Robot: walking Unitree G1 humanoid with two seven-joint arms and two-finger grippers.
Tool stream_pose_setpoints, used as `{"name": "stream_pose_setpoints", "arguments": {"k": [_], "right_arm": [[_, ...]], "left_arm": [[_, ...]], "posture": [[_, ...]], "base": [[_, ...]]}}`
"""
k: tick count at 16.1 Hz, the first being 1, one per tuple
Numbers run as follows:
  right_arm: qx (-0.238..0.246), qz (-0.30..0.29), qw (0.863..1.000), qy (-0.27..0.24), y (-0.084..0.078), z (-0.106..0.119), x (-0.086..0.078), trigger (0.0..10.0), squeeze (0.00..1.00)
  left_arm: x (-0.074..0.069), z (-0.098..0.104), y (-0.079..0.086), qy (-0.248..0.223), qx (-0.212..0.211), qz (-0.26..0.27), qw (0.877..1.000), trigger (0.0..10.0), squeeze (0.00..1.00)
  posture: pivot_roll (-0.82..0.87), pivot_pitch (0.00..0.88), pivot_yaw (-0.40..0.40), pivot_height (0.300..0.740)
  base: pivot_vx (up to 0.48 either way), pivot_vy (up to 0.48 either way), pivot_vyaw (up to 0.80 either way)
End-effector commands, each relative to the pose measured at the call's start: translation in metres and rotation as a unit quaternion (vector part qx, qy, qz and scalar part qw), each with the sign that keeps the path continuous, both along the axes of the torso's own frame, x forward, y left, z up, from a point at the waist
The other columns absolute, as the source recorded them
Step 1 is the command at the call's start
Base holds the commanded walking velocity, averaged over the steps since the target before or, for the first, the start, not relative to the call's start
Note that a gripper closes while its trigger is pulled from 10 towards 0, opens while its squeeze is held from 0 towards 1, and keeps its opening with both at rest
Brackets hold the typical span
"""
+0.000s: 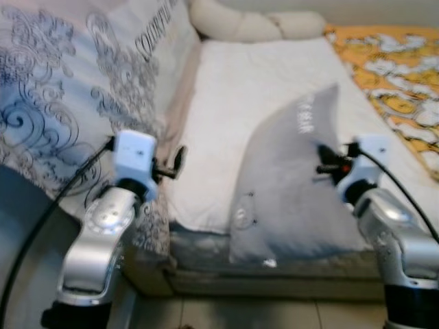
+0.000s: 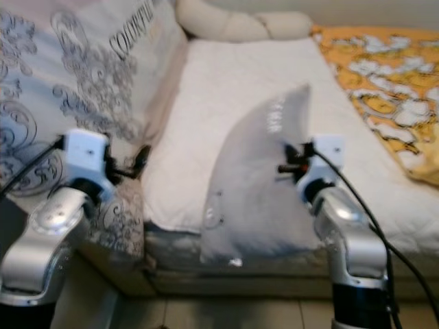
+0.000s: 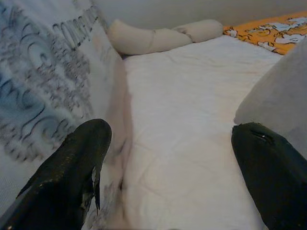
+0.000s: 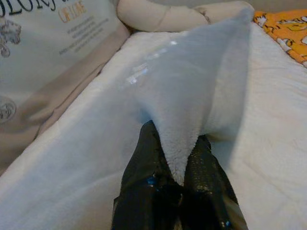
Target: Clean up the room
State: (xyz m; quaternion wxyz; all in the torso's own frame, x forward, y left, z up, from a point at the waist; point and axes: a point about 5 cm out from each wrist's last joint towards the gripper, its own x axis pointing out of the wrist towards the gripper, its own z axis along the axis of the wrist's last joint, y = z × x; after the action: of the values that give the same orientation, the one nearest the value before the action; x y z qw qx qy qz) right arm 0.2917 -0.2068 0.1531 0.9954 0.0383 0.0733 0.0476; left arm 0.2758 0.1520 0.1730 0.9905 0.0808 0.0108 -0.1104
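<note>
Right pincer (image 4: 178, 179) clamps grey pillow (image 1: 288, 185), its lettering unreadable; left pincer (image 3: 168, 191) spread apart over bed (image 1: 226, 116).

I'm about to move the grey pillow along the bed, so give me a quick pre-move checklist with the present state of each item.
1. Right gripper pinching the grey pillow: ok, fingers closed on a fold of its edge.
2. Pillow lifted off the white mattress: ok, its lower edge hangs above the bed's front edge.
3. Left gripper free: ok, fingers open, nothing between them.
4. Left gripper clear of the patterned cushion: cannot tell, it sits very close beside it.
5. Mattress ahead free up to the cream bolster: ok.
6. Orange blanket out of the way: ok, lying to the right.
</note>
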Motion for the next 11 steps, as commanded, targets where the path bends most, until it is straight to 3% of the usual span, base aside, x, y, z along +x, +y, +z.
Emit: {"name": "stream_pose_setpoints", "arguments": {"k": [1,6,9,11], "right_arm": [[0.003,0.005,1.000,-0.027,0.004,0.011,0.003,10.0,0.00],[-0.022,0.036,0.999,-0.026,0.010,0.012,0.004,10.0,0.00],[-0.032,0.053,0.998,-0.030,0.017,0.013,0.006,10.0,0.00],[-0.021,0.043,0.998,-0.032,0.016,0.014,0.008,10.0,0.00]], "left_arm": [[0.000,0.002,0.006,-0.004,0.010,0.011,1.000,10.0,0.00],[0.001,0.002,0.006,-0.005,0.009,0.011,1.000,10.0,0.00],[-0.001,0.003,0.006,-0.006,0.008,0.012,1.000,10.0,0.00],[-0.001,0.003,0.005,-0.008,0.011,0.006,1.000,10.0,0.00]], "posture": [[0.10,0.000,-0.001,0.740],[0.10,0.000,-0.007,0.740],[0.11,0.000,-0.013,0.740],[0.11,0.000,-0.015,0.740]], "base": [[0.259,0.000,0.00],[0.259,0.000,0.00],[0.261,0.000,0.80],[0.124,0.000,0.00]]}}
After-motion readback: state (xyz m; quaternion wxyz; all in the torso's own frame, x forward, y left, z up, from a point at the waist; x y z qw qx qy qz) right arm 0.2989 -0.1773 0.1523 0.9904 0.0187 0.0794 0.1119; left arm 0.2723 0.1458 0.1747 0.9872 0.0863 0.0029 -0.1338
